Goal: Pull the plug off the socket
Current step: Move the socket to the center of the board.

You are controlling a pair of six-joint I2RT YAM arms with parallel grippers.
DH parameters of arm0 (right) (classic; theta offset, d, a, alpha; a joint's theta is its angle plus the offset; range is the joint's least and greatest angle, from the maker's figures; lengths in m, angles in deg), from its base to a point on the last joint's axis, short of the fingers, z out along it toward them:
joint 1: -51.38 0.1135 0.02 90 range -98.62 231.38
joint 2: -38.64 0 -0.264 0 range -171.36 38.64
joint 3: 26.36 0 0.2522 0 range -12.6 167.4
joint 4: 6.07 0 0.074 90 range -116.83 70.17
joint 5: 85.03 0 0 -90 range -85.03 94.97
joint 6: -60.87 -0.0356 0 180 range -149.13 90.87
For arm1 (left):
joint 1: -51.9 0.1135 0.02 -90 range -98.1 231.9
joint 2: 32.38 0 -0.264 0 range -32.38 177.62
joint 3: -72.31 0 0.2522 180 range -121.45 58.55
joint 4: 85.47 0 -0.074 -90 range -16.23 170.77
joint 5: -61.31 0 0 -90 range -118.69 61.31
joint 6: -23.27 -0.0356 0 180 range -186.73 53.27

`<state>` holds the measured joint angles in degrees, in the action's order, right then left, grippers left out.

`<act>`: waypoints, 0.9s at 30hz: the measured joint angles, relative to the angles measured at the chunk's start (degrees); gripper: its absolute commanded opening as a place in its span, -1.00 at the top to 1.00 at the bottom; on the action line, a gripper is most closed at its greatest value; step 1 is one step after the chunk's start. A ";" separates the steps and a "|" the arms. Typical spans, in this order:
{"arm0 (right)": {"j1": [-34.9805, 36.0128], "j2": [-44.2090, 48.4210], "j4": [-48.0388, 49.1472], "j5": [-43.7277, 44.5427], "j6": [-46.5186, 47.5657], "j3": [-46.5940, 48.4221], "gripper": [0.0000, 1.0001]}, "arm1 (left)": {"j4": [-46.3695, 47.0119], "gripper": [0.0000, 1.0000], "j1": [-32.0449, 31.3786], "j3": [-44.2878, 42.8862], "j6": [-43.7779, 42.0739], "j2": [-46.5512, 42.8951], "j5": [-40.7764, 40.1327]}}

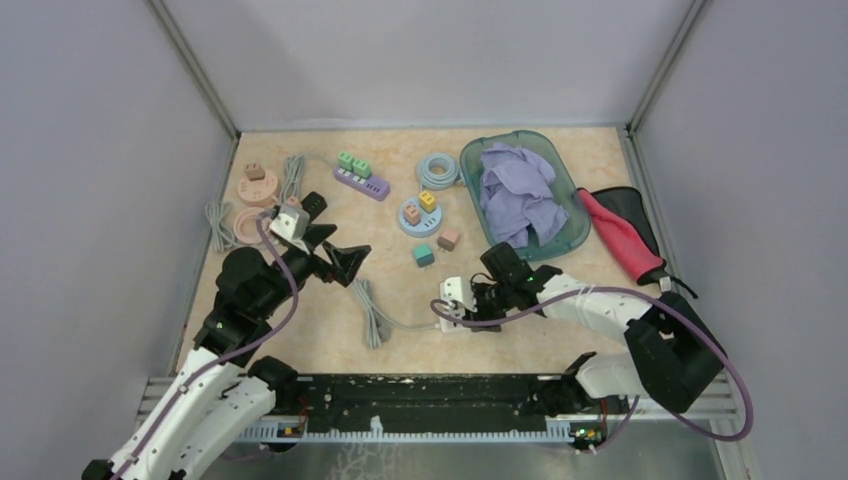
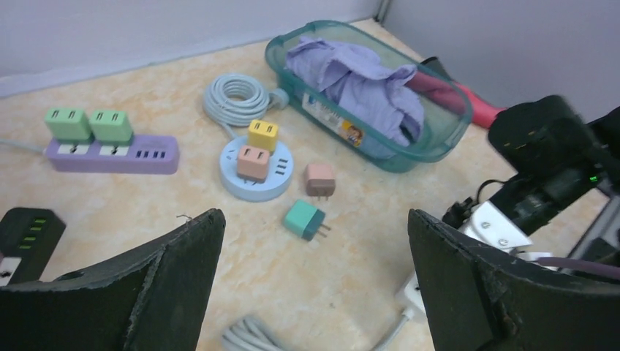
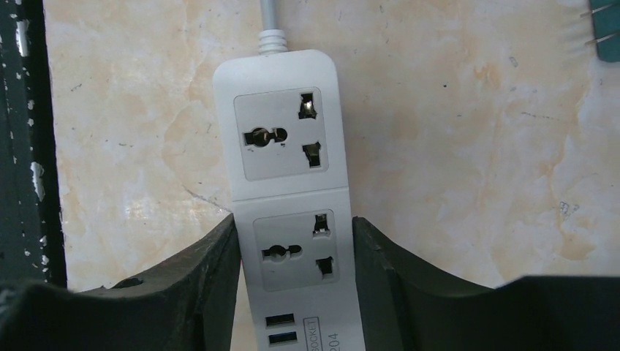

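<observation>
Bin – purple cloth inside | L claw wide open, empty | R claw – clamps white strip

The left hand hangs wide open, with bare desk showing between its fingers. Ahead of it lie a teal plug and a pink plug, loose and close together, with a round blue socket just behind them. A grey cord bundle lies near that hand. The right hand has its fingers tight against both sides of the white strip. On one side of the strip the desk is bare; on the other runs a black rail.
</observation>
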<state>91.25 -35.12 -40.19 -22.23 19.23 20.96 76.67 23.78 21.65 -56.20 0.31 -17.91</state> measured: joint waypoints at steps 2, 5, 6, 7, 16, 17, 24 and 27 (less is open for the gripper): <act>0.09 0.00 -0.39 0.57 0.22 0.24 0.34 | -0.59 -0.98 0.00 2.10 -2.29 -0.68 -1.64; -1.60 0.59 -1.53 0.37 1.20 0.28 0.40 | -2.95 -0.97 0.00 5.38 -4.55 -1.51 -2.99; -2.75 1.18 -2.27 0.00 1.64 0.28 0.42 | -3.78 -0.97 0.00 5.88 -5.11 -1.53 -3.37; -4.48 2.27 -3.34 -0.52 2.29 0.28 0.43 | -4.28 -0.97 0.00 6.32 -5.75 -1.81 -3.61; -23.17 15.34 -16.61 -1.53 17.20 0.20 0.48 | -4.57 -0.96 0.00 6.86 -8.70 -4.13 -4.37; -27.28 15.04 -18.38 -1.62 20.02 0.17 0.47 | -4.57 -0.96 0.00 6.88 -8.85 -4.15 -4.35; -56.41 6.82 -25.18 -0.26 37.83 1.86 0.44 | -4.55 -0.96 0.00 6.88 -9.14 -4.15 -4.33; -61.20 2.27 -25.68 0.72 42.45 3.96 0.43 | -4.55 -0.96 0.00 6.88 -9.14 -4.15 -4.31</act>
<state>30.05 -32.84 -65.87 -21.51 61.67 24.92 72.12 23.78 28.53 -65.34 -3.84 -22.21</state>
